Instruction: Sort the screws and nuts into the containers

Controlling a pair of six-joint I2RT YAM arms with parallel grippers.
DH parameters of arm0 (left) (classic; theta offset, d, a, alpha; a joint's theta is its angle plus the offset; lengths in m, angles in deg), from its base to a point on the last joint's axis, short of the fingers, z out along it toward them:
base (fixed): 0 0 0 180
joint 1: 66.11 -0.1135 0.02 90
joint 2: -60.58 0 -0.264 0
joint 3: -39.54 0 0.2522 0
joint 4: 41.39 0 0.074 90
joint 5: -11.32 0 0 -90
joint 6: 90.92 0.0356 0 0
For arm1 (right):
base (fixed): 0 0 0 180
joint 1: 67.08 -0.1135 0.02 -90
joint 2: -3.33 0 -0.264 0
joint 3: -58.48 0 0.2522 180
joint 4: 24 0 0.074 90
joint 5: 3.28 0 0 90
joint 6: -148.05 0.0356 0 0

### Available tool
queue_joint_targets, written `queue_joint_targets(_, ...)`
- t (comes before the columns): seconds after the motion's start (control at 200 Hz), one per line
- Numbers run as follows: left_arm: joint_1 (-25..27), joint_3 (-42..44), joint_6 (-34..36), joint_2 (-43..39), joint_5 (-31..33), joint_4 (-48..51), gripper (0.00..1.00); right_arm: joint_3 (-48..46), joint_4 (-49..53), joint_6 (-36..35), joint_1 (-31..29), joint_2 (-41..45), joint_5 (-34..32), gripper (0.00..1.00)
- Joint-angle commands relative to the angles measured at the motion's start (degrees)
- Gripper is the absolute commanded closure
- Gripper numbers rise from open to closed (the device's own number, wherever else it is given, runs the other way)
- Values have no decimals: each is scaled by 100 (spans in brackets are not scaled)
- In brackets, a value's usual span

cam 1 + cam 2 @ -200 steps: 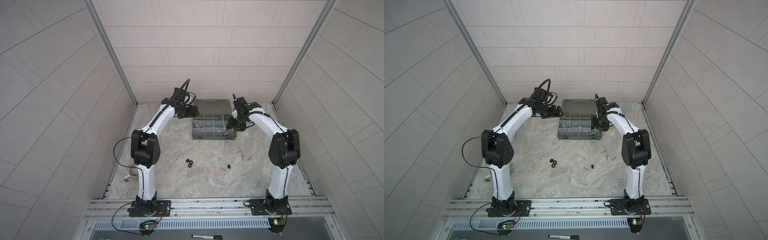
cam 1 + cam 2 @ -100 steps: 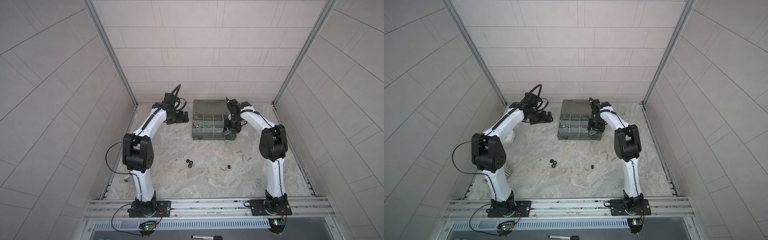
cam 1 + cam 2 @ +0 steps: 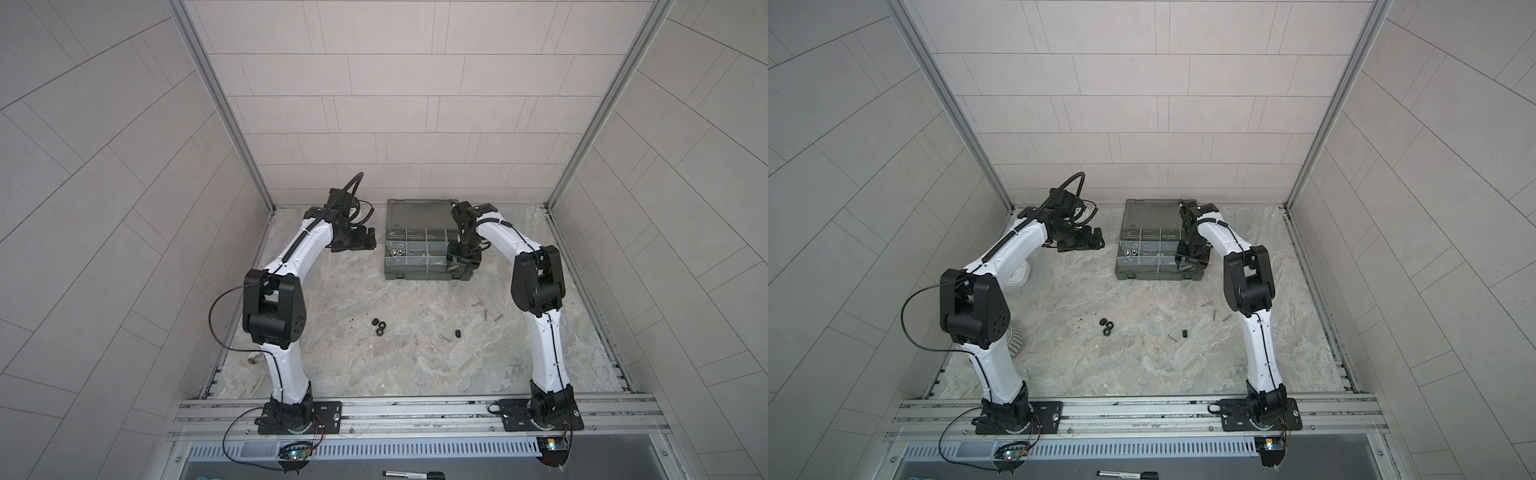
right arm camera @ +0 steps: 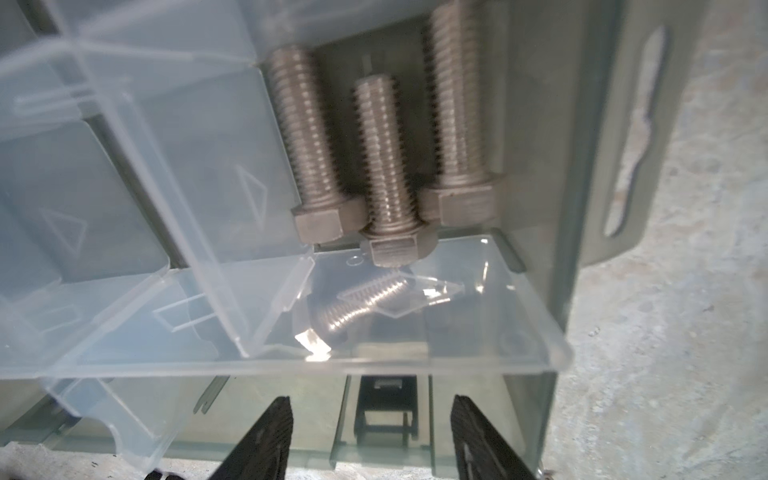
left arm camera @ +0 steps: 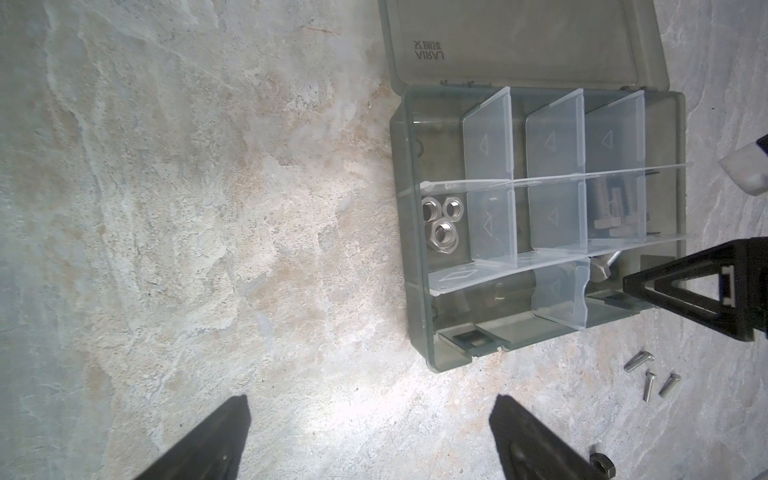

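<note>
Right gripper (image 3: 462,262) parked over the organizer case (image 3: 415,214), so the case's R end is covered in both top views. Loose screws (image 3: 485,314) in front of the case: too small to tell type. Bolt (image 4: 359,301) under a clear divider (image 4: 478,299), blurry thru the plastic. Marker (image 3: 413,477) well in front of the case, clipped by frame edge.

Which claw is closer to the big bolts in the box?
Right. The right gripper hangs at the box end holding the big bolts; the left gripper hovers off the opposite end.
</note>
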Motion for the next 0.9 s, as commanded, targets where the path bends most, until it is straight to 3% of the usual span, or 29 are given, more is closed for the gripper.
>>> queue_joint_targets(0.0,18,102,86,-140,33,123,3,201,83,116,23,-171,-80,34)
queue_joint_targets(0.65,-81,-73,94,32,8,208,3,738,495,149,36,-994,50,35)
queue_joint_targets(0.826,-85,-122,77,90,-11,229,3,913,708,79,33,-1123,31,54)
queue_joint_targets(0.896,-74,-126,73,102,-21,237,3,993,823,31,34,-1177,4,55)
